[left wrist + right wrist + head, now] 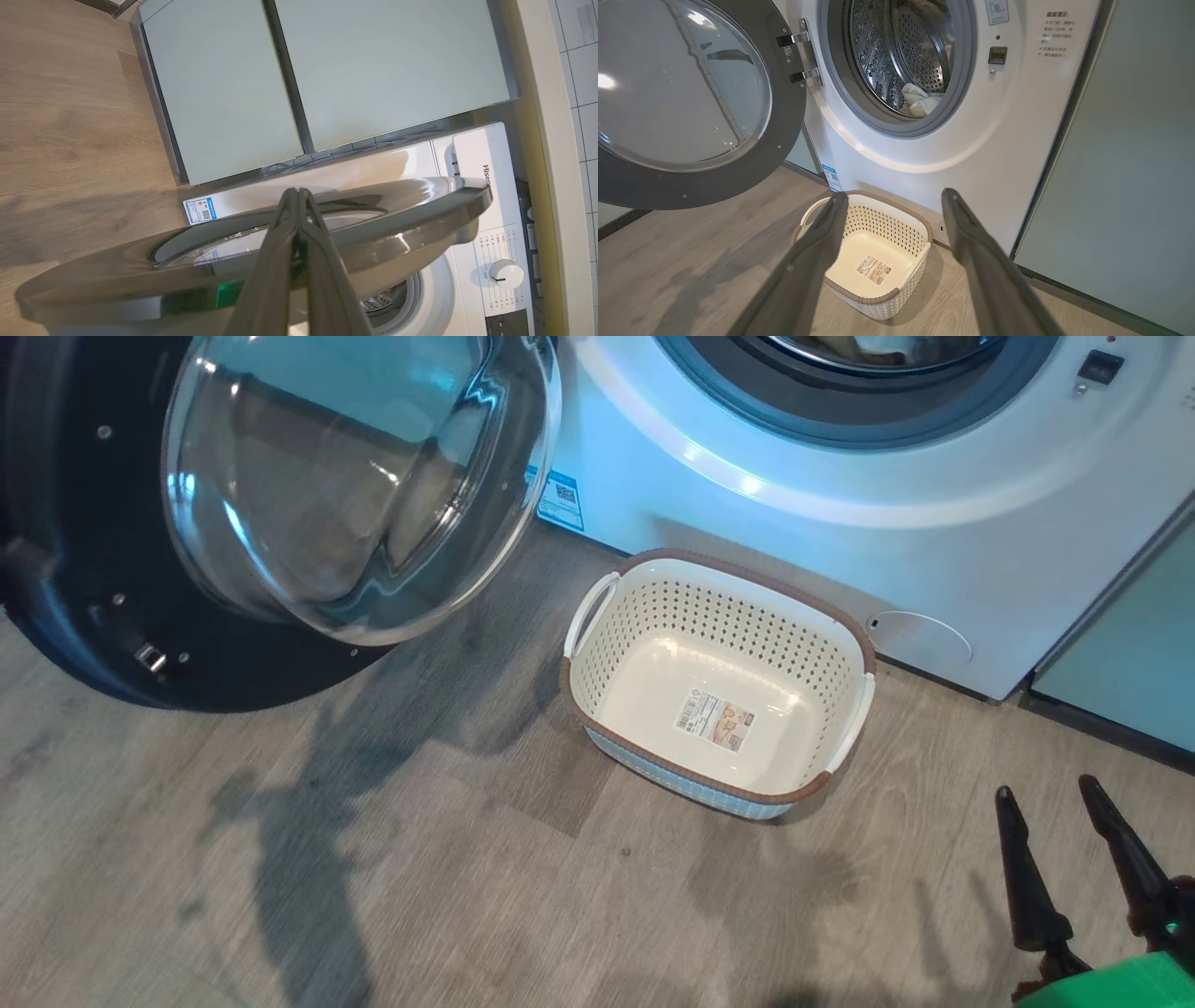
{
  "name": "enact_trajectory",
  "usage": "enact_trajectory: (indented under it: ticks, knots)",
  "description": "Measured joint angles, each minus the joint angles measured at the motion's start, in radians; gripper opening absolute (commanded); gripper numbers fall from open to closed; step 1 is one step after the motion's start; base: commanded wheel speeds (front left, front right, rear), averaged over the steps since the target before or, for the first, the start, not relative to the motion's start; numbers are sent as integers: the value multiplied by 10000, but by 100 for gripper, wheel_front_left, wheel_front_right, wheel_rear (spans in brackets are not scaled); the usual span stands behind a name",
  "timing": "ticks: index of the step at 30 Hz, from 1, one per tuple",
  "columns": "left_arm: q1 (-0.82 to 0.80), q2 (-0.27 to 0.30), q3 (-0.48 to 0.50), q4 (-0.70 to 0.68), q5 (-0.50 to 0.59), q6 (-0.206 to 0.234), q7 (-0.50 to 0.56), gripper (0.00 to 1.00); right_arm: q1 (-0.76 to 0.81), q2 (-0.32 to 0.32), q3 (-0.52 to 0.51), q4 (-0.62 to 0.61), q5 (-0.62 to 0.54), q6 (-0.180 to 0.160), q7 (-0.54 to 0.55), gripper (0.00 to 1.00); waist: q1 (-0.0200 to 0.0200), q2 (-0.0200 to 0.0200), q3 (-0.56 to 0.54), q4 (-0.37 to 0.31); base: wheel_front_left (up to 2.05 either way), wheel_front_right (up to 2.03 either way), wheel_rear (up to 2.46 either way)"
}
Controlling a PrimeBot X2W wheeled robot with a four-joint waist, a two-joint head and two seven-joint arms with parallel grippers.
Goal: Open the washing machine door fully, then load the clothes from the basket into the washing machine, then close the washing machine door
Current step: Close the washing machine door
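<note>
On the wooden floor (pixel 373 859) just before the washing machine (pixel 840 532), the basket (pixel 728 616) stands upright and bare. Its label (pixel 714 721) is plain to see on the bottom, so nothing is left in it to lift. The clothes (pixel 919 101) lie low in the steel drum (pixel 896 51), pale folds well inside the grey gasket. That placing suggests loading is finished and only the closing remains.

The washing machine door (pixel 308 495) hangs wide on its hinges at the robot's left, glass bowl turned toward the robot, clear of the basket. The left jaws are pressed together, tips meeting. In the left wrist view they point across the door's glossy outer face near its rim, with the pale green cabinet doors (pixel 373 70) beyond; whether they touch it I cannot tell. Held together like that, they would likely serve as a blunt pusher for swinging the door.

The right jaws stand wide apart, holding nothing, low at the robot's right and apart from the basket, probably kept out of the door's path.
</note>
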Motion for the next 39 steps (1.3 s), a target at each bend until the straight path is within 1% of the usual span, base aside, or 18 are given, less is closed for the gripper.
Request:
enact_trajectory:
  ticks: [13, 20, 23, 31, 39]
  knots:
    - [278, -35, -4, -915, -476, 13, 970, 0, -2, -13, 94, 123, 2, 0, -2, 100, 0, 0, 5, 38, 0, 0, 0]
    - [660, -88, -65, -1687, -836, 192, 1703, 0, -29, -8, 128, 209, 2, 0, -33, 100, 0, 0, 11, 43, 0, 0, 0]
    - [788, -176, -167, -2050, -972, 203, 1944, 0, -48, 8, 148, 267, 19, 0, -102, 100, 0, 0, 10, 26, 0, 0, 0]
    - [1484, -259, -301, -2915, -1248, 222, 2665, 0, -260, 138, 157, 410, 69, 0, -430, 100, 0, 0, -161, -271, 0, 0, 0]
    - [2145, -247, -405, -3505, -1402, 173, 3195, 0, -260, 359, 138, 698, 71, 0, -692, 100, 0, 0, -432, -817, 0, 0, 0]
